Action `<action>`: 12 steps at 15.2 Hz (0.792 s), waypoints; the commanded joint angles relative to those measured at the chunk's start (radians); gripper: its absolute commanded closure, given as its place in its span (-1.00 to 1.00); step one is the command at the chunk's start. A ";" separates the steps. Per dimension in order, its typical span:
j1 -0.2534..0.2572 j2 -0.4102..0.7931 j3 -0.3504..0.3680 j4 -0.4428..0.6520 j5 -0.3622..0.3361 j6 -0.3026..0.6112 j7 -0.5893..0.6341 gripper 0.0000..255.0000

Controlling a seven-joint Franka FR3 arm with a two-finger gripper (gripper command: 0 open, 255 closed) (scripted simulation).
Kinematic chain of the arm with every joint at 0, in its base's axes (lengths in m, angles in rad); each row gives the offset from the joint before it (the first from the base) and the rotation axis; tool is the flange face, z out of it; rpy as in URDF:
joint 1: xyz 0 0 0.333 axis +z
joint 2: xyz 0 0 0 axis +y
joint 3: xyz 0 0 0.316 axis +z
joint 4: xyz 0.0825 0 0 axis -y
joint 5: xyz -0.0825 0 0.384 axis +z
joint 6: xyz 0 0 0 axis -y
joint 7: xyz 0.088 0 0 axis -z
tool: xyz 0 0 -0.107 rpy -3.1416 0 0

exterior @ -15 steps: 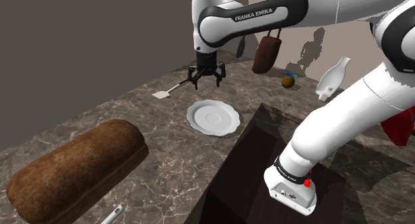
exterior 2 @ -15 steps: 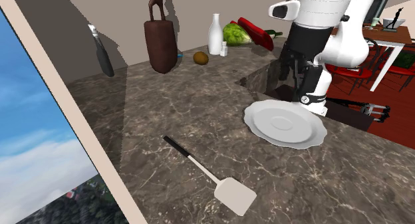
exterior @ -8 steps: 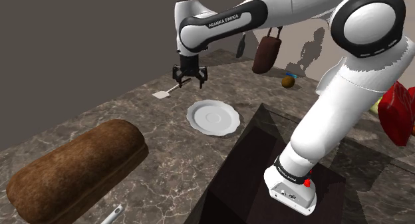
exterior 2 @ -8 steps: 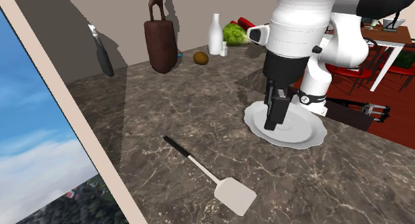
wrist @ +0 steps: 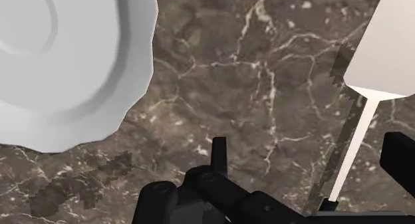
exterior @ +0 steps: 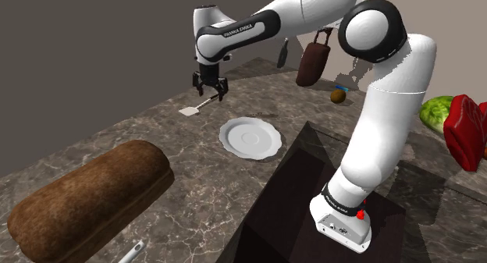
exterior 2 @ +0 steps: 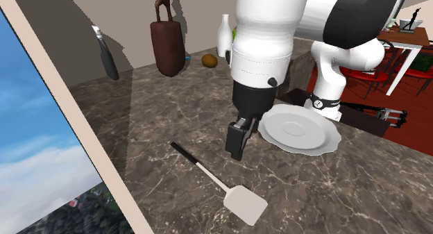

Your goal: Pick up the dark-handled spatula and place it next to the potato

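Note:
The spatula lies flat on the dark marble counter, with a white blade (exterior 2: 245, 203), a pale shaft and a thin dark handle (exterior 2: 183, 152). It also shows in the shoulder view (exterior: 190, 110), near the counter's far edge. My gripper (exterior: 209, 90) hangs open just above the shaft, apart from it (exterior 2: 236, 146). In the wrist view the shaft (wrist: 352, 146) runs between the two fingers, closer to one fingertip (wrist: 399, 155), and the gripper (wrist: 309, 156) clasps nothing. The small brown potato (exterior: 338, 95) sits far back on the counter (exterior 2: 209, 60).
A white plate (exterior: 250, 136) (exterior 2: 300, 130) lies beside the gripper, near the stand. A large brown loaf (exterior: 90, 195) fills the front left of the shoulder view. A brown vase (exterior 2: 168, 45), a white bottle (exterior 2: 225, 35) and a lettuce (exterior: 435, 111) stand at the back.
The arm has swung from over the plate towards the shoulder view's left and now hangs above the spatula's shaft. The fingers stayed open; the spatula has not moved.

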 commanded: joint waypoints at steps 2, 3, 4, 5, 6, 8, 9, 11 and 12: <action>0.007 0.109 -0.028 0.125 -0.023 0.001 0.089 -1.00; 0.010 0.143 -0.039 0.165 -0.028 0.000 0.115 -1.00; 0.013 0.177 -0.049 0.207 -0.032 -0.002 0.141 -1.00; 0.016 0.210 -0.059 0.249 -0.035 -0.005 0.166 -1.00; 0.017 0.233 -0.067 0.279 -0.037 -0.007 0.182 -1.00; 0.017 0.242 -0.069 0.266 -0.040 0.015 0.184 -1.00; 0.017 0.247 -0.070 0.259 -0.041 0.026 0.185 -1.00; 0.016 0.257 -0.072 0.248 -0.044 0.047 0.187 -1.00; 0.016 0.262 -0.073 0.242 -0.046 0.058 0.188 -1.00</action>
